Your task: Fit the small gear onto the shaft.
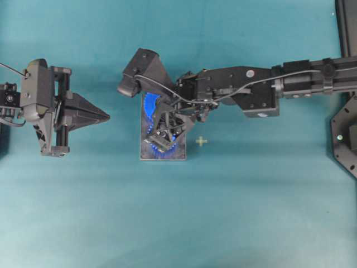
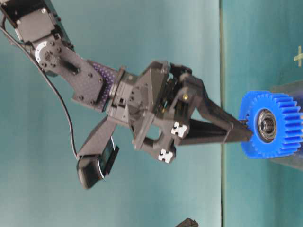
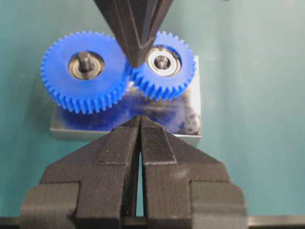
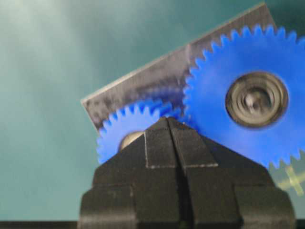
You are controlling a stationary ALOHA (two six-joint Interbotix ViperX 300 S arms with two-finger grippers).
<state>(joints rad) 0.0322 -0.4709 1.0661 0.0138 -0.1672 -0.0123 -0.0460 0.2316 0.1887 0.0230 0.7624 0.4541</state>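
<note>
The small gear [image 3: 164, 71] lies flat on the grey plate [image 3: 190, 124], its teeth meshed with the larger blue gear [image 3: 86, 71]. The shaft [image 3: 162, 61] shows only as a small grey round end in the gear's silver bearing. My right gripper [image 3: 137, 59] is shut and empty, and comes down from above with its tip at the seam between the two gears. In the right wrist view its fingers [image 4: 157, 143] cover most of the small gear [image 4: 119, 133]. My left gripper [image 1: 107, 117] is shut, holds nothing, and hovers left of the plate [image 1: 146, 153].
The larger blue gear [image 4: 252, 98] sits on its own peg on the same plate. A yellow cross mark [image 1: 201, 141] lies on the teal mat right of the plate. Black frame parts [image 1: 346, 139] stand at the right edge.
</note>
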